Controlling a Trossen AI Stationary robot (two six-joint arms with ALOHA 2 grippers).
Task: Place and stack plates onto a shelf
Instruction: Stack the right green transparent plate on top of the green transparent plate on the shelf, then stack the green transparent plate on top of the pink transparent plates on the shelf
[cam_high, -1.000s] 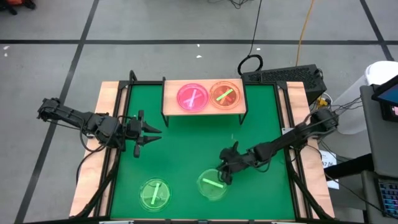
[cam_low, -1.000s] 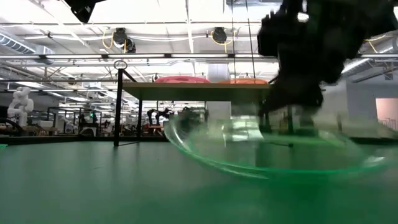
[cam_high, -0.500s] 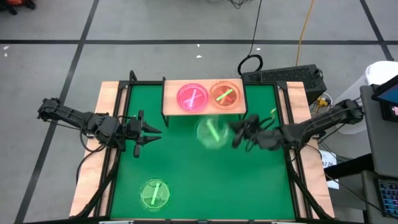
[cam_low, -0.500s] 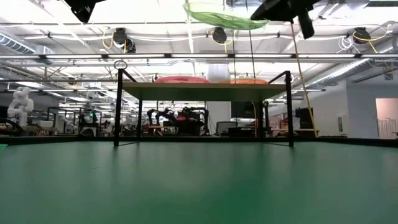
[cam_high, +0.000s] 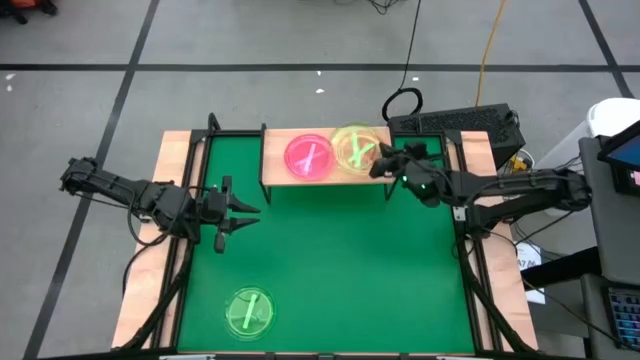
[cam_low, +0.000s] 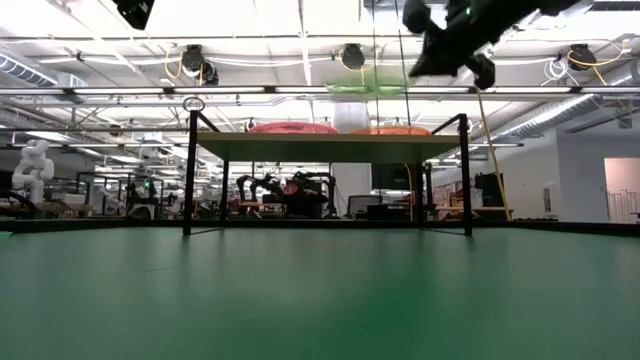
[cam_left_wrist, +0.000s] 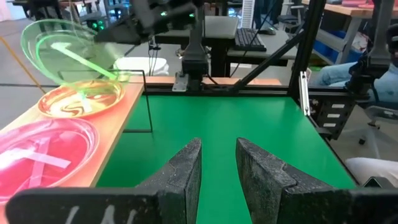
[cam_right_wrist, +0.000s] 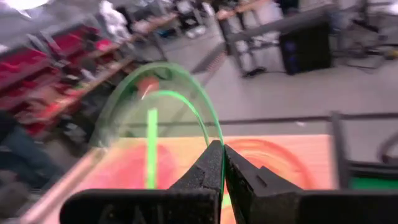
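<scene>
Plates sit in three places. A pink plate (cam_high: 309, 156) rests on the left half of the shelf (cam_high: 280, 172), a light wooden board on thin black legs standing at the far edge of the green mat (cam_high: 320, 260). An orange plate (cam_left_wrist: 81, 99) rests on the shelf's right half, just beside the pink one. A green plate (cam_high: 353, 147) is held in the air directly above the orange plate, apart from it and tilted; in the high view it covers most of the orange one.

The right gripper (cam_high: 383, 163) hangs over the right end of the shelf, its fingers (cam_right_wrist: 211, 167) pinched together on the rim of that green plate, as the right wrist view shows, with the plate's bright green bar (cam_right_wrist: 151, 147) standing beyond them. In the low view the held plate (cam_low: 365, 88) floats above the shelf top.

A second green plate (cam_high: 248, 311) lies flat on the mat near the near-left corner of the desk (cam_high: 160, 255), well apart from the shelf.

The left gripper (cam_high: 246, 217) waits by the left edge of the mat, about midway along it, pointing toward the centre. Its fingers (cam_left_wrist: 183, 171) stand apart with a gap between them and hold nothing.
</scene>
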